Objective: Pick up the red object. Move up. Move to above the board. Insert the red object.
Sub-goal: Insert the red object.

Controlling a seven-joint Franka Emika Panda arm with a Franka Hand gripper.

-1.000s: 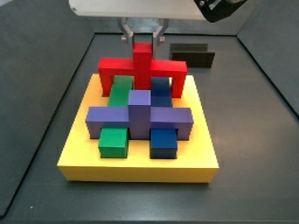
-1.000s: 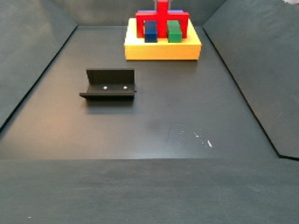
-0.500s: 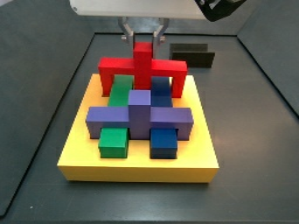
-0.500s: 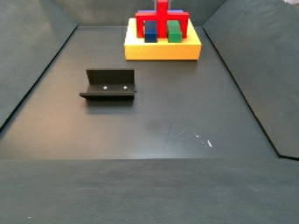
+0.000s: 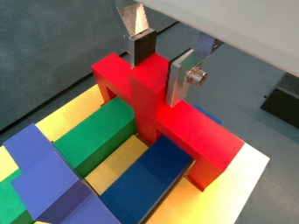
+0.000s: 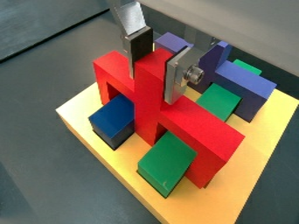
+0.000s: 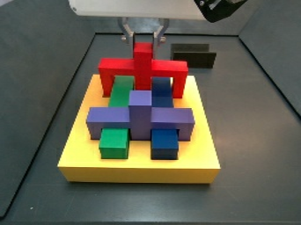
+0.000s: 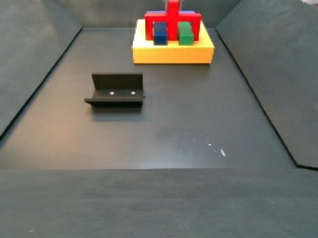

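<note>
Apparently mid-insertion, the pincer [image 5: 160, 63] gripped the red object [image 5: 163, 109] just under it on the board [image 7: 141, 167]; pressing down, then release, seemed next.

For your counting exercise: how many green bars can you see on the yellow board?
1: one green bar under the red object the claw grips, running on to the board's opposite end; none appear hidden.

Fixture [image 8: 117, 90] on otherwise bare floor [image 8: 187, 139]
</note>
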